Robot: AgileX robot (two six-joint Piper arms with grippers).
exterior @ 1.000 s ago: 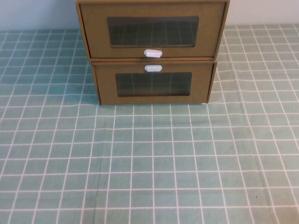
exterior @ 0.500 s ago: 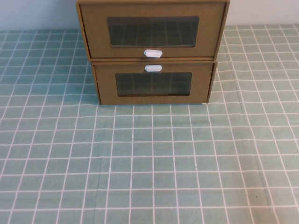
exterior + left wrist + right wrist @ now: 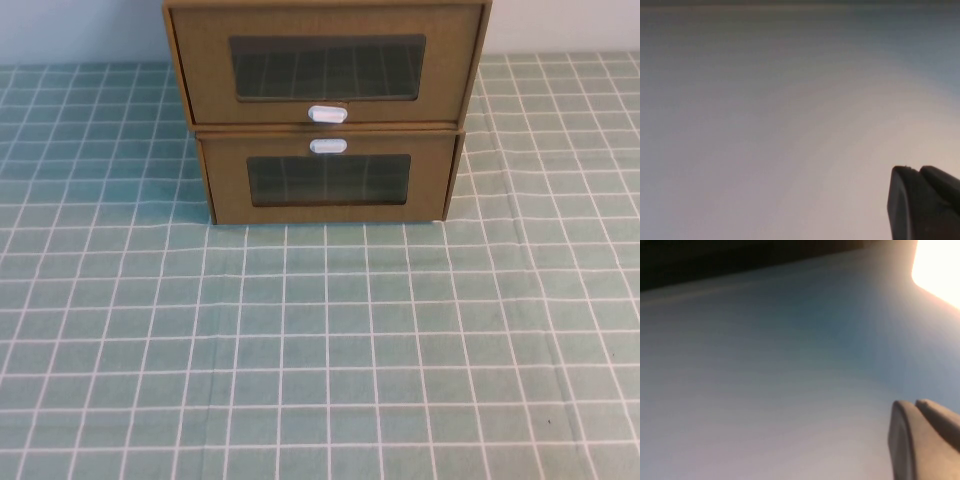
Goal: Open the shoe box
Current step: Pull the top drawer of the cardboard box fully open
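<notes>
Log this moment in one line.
upper shoe box: closed; lower shoe box: closed; left gripper: outside high view, jaws shut; right gripper: outside high view, jaws shut

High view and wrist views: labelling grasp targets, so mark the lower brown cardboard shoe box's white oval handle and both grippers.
White oval handle [image 3: 328,146]: high view, its centre.
Left gripper [image 3: 918,172]: left wrist view, between its shut fingertips; outside high view.
Right gripper [image 3: 914,406]: right wrist view, between its shut fingertips; outside high view.
</notes>
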